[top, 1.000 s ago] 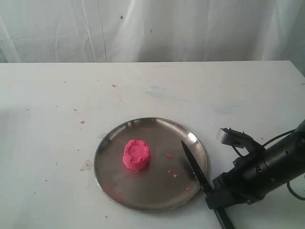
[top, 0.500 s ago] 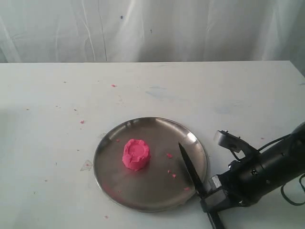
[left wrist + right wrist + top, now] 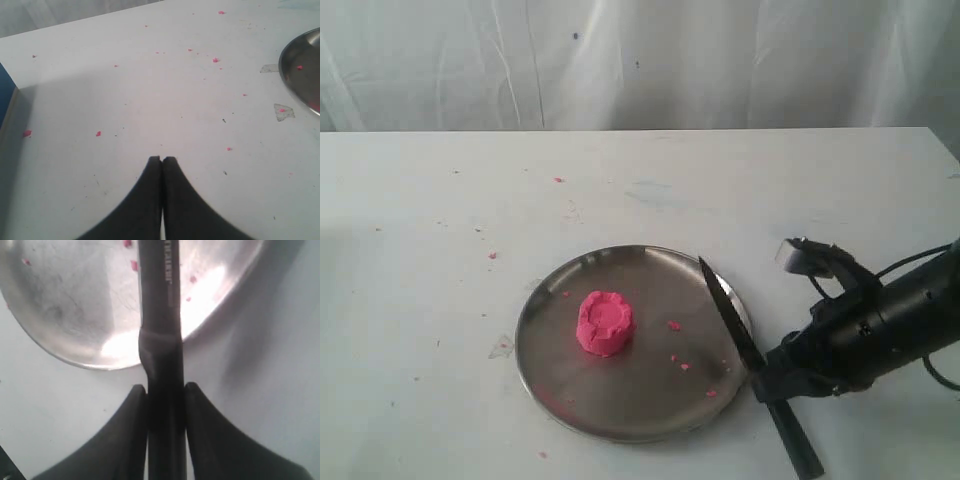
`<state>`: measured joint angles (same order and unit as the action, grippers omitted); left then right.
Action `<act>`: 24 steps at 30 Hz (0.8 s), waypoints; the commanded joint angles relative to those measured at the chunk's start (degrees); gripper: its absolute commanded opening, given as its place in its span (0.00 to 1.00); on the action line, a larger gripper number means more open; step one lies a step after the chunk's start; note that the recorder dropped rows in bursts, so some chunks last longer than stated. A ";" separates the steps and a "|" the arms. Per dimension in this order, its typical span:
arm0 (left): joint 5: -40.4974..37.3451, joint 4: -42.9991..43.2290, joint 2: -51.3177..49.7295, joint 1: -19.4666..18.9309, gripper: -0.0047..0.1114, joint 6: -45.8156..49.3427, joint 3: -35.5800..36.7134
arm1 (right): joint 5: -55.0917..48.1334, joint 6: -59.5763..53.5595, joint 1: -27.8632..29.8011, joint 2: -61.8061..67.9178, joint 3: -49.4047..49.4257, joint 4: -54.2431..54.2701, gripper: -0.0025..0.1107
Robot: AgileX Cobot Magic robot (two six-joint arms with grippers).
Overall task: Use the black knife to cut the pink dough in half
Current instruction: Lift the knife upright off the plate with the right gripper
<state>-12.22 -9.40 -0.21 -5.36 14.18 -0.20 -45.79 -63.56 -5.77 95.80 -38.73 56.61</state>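
Note:
The pink dough point(image 3: 606, 322) is a round lump with a dented top, sitting left of centre on the steel plate point(image 3: 620, 400). The black knife point(image 3: 730, 322) has its blade raised over the plate's right rim, tip pointing away, handle end point(image 3: 798, 445) sticking out below the arm. My right gripper point(image 3: 767, 382) is shut on the knife's handle; in the right wrist view both fingers point(image 3: 132, 425) press against the black knife point(image 3: 159, 315). My left gripper point(image 3: 162, 159) is shut and empty above bare table, out of the exterior view.
Tiny pink crumbs lie scattered on the plate point(image 3: 675, 325) and on the white table point(image 3: 492, 255). The plate's edge point(image 3: 300, 75) shows in the left wrist view. A white curtain hangs behind the table's far edge.
The right gripper has closed on the knife's handle and lifted it; the blade tip has risen and moved away toward the plate's far right rim. The dough has stayed in place.

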 commanded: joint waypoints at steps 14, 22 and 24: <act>0.18 -0.28 0.21 -0.19 0.04 -0.26 0.20 | -0.75 2.61 -0.95 -18.59 -0.10 0.50 0.05; 0.18 -0.28 0.21 -0.19 0.04 -0.26 0.20 | -1.47 3.37 -4.39 -18.70 -0.10 0.96 0.05; 0.18 -0.28 0.21 -0.19 0.04 -0.26 0.20 | -1.47 3.37 -5.34 -18.93 -0.10 0.96 0.05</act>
<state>-12.22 -9.40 -0.21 -5.36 14.18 -0.20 -46.74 -60.50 -9.94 77.75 -38.73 56.52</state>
